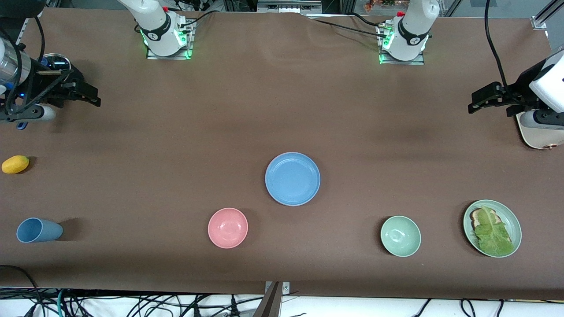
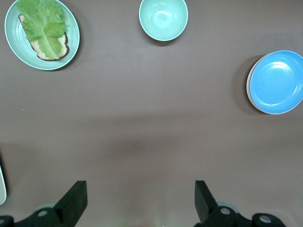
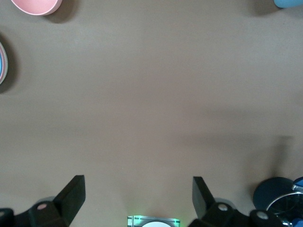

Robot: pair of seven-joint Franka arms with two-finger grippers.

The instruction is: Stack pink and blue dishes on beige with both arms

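Blue plate mid-table, topmost dish. Pink bowl and green bowl nearer camera. Left gripper and right gripper hover at the table's ends.

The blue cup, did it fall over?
Yes, the blue cup lies on its side near the right arm's end of the table, its opening facing that table end. Nothing spilled around it; nothing else looks odd.
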